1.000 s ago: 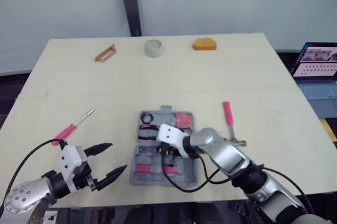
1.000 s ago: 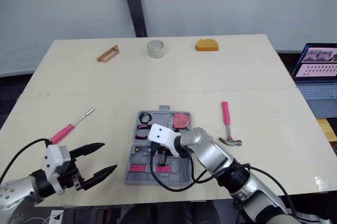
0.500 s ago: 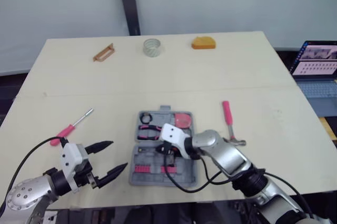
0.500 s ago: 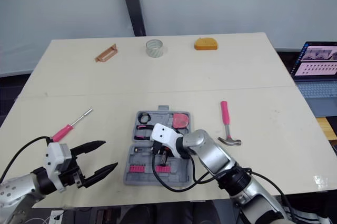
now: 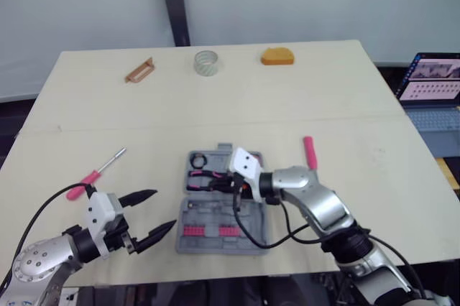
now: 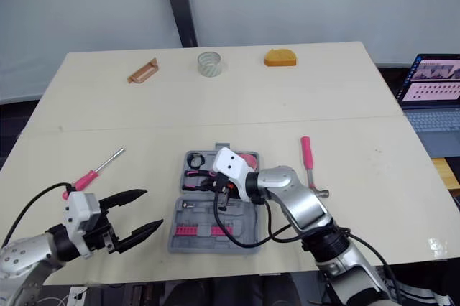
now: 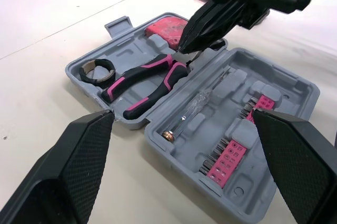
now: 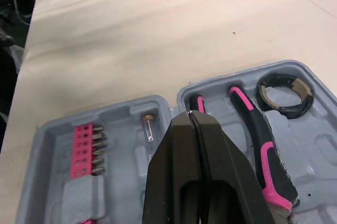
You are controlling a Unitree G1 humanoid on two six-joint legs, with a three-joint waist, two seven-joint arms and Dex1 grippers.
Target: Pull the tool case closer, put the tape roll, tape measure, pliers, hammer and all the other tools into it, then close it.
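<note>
Your right pincer (image 8: 190,116) is clenched shut and empty, tip just over the pliers (image 7: 139,79) in the open case (image 7: 303,90). Your left pincer (image 5: 164,209) is spread wide beside it.

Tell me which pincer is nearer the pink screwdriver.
Left. The left pincer is open just beside the screwdriver, between it and the tool case. The right pincer is shut over the pliers inside the open case, farther off.
</note>
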